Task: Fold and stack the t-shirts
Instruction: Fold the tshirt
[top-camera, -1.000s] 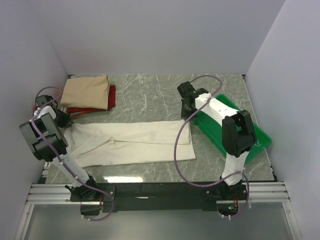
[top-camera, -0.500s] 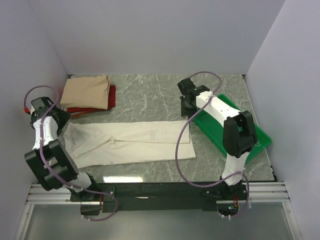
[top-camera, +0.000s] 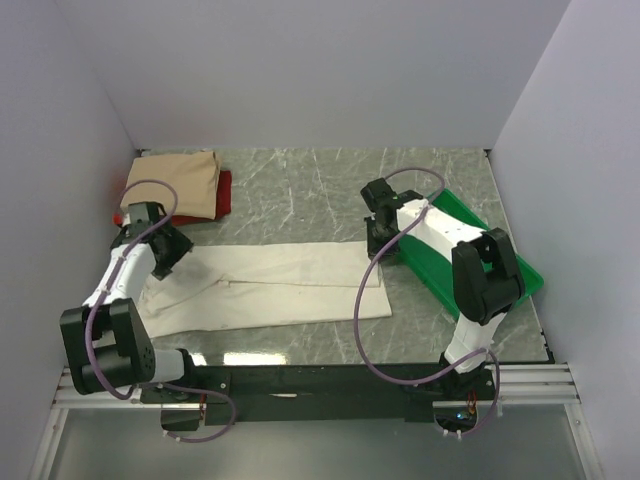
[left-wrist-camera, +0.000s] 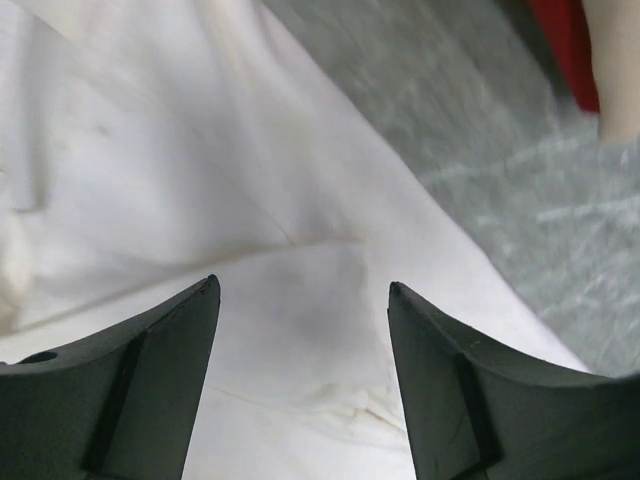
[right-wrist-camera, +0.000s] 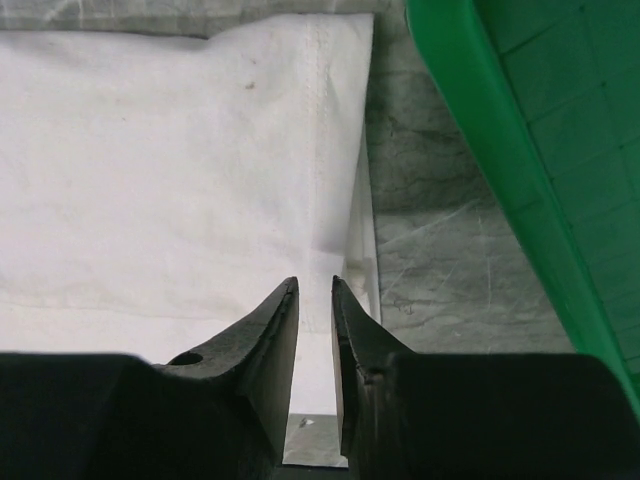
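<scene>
The cream t-shirt lies folded in a long strip across the middle of the table. At the back left, the tan t-shirt sits folded on top of the red t-shirt. My left gripper hovers over the cream t-shirt's left end, and in its wrist view the left gripper is wide open and empty. My right gripper is above the strip's right hem. There the right gripper shows a narrow gap between the jaws, with no cloth in it.
A green tray stands at the right, and its rim runs close beside the right gripper. White walls enclose the back and both sides. Bare marbled tabletop lies behind the cream strip.
My left gripper has swung from the table's left edge rightward over the shirt's left end and has opened. The right gripper has moved nearer along the hem and its jaws have parted.
</scene>
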